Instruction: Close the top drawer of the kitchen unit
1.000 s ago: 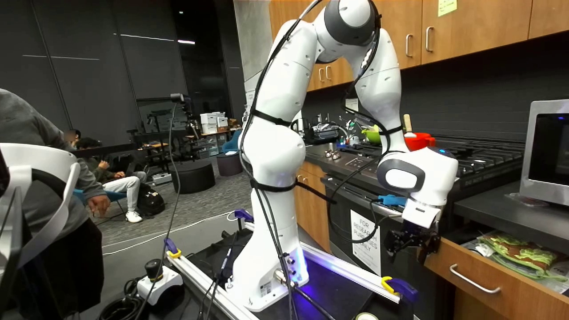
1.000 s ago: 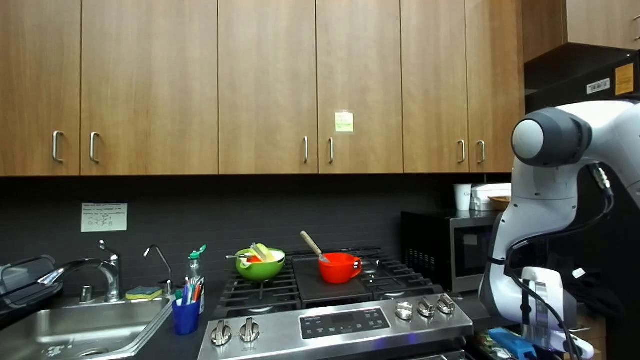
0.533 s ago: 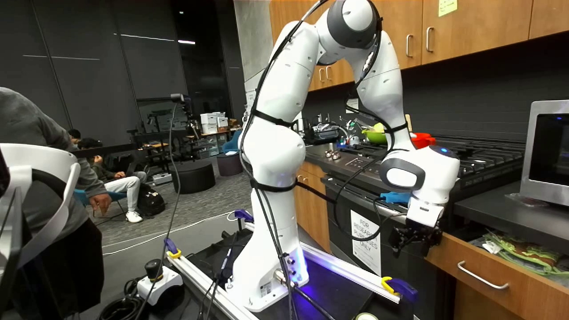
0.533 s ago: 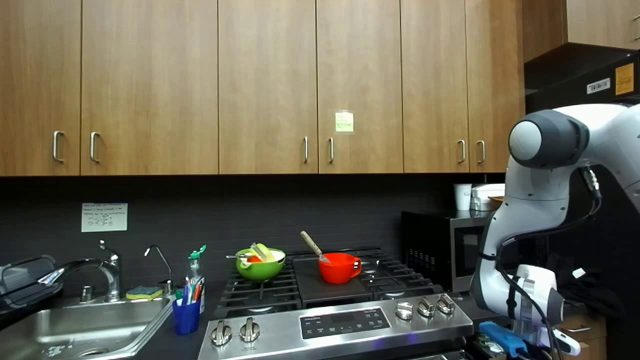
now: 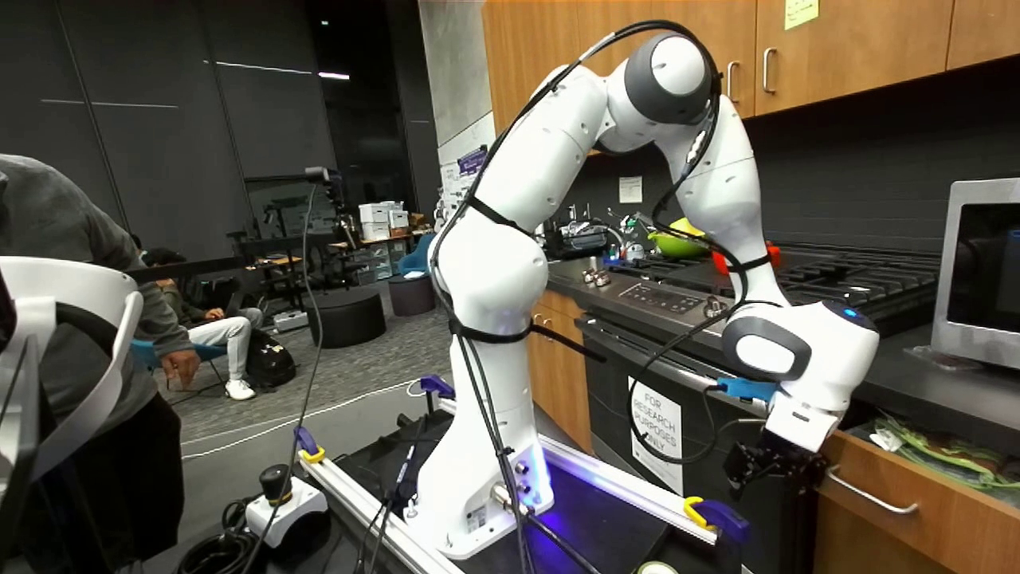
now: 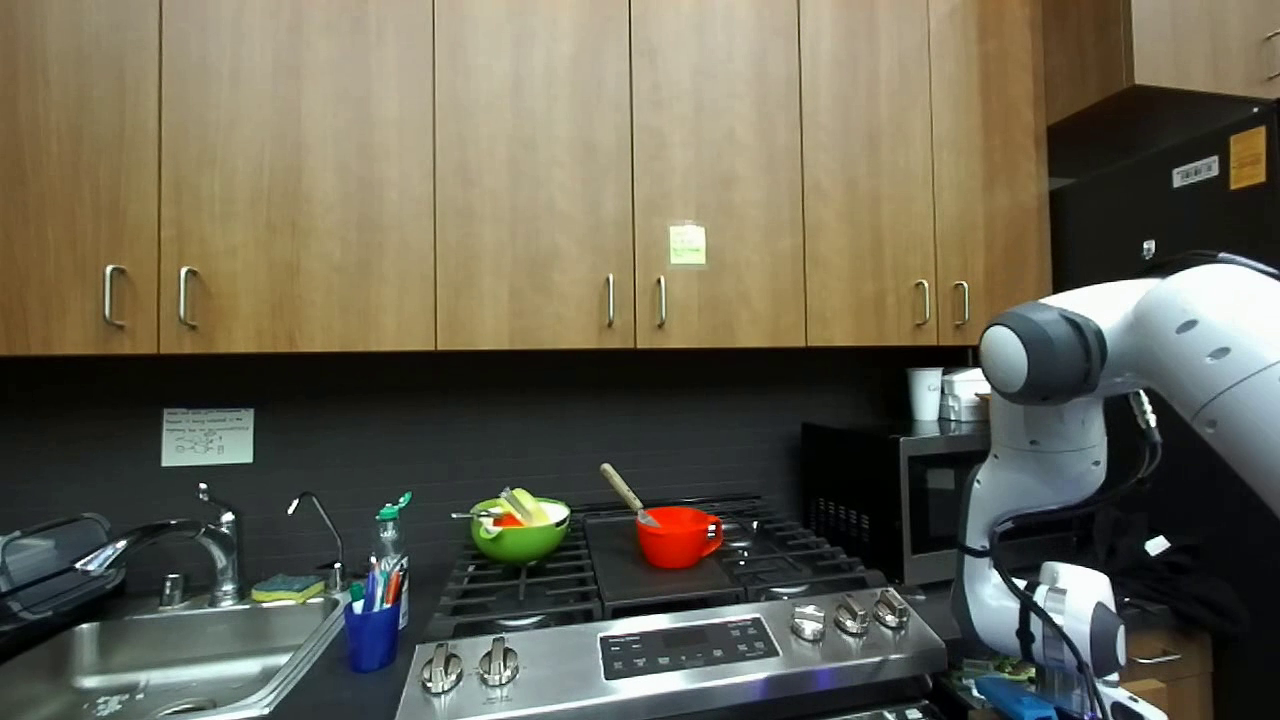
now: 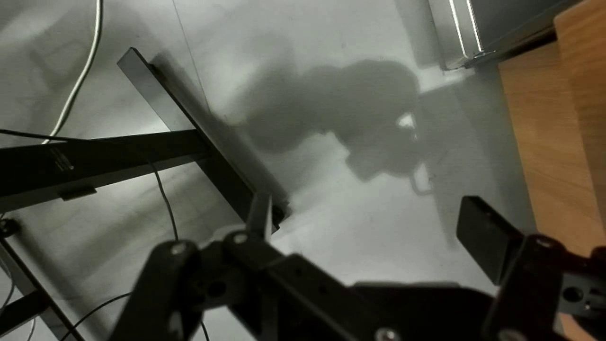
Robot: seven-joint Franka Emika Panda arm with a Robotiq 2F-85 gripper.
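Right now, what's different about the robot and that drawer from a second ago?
The arm swung lower and toward the picture's right in an exterior view. The top drawer slid farther in but is still partly open. I see nothing grabbed or let go; the gripper is open. The green bowl and red cup stayed on the stove.
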